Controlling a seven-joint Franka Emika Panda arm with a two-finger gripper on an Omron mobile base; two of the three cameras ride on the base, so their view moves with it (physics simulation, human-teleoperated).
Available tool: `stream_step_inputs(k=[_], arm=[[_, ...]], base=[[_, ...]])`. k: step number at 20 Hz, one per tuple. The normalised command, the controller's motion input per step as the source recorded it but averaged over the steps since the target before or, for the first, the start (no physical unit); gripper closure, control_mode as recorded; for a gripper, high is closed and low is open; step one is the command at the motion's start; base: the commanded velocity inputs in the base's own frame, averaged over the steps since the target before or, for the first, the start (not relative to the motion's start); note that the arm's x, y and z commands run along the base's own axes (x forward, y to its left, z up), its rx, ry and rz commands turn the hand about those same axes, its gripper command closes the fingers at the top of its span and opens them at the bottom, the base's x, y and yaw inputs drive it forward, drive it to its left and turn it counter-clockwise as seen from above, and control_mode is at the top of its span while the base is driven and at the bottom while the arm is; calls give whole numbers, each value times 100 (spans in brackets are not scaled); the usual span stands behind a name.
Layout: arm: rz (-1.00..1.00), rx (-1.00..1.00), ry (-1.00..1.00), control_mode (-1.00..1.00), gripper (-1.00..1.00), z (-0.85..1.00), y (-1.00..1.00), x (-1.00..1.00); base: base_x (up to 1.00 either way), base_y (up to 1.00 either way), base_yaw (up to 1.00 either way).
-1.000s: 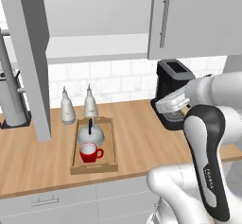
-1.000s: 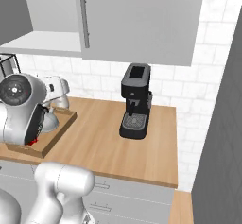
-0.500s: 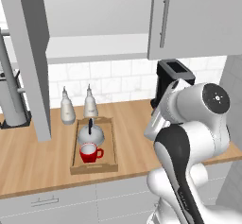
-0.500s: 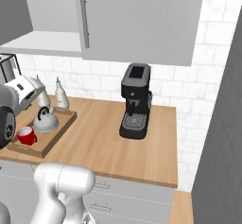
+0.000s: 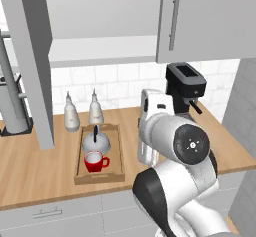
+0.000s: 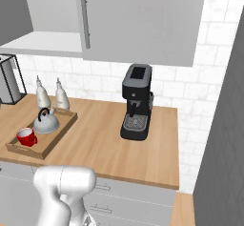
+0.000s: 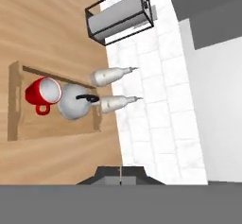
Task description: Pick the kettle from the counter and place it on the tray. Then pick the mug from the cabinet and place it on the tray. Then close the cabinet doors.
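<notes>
While the arm swings back from the right, kettle and mug sit on the tray; fingers shut, empty; left cabinet door remains open.

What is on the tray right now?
The tray holds the kettle at its wall end and the red mug at its front end, close together. The floor beneath them is covered. The gripper is shut and holds nothing.
</notes>
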Motion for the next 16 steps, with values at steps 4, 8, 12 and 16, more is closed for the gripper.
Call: stream_step_inputs(k=[4,8,12,16], arm=[[30,-32,-51,-100,100,-34,16,-10],[15,-36,-44,-100,100,-52,54,-14],[3,-32,-29,-100,100,-69,50,0],[0,-27,-9,-100,100,-80,25,0]], base=[[0,0,0],[0,0,0],[0,0,0],[0,0,0]])
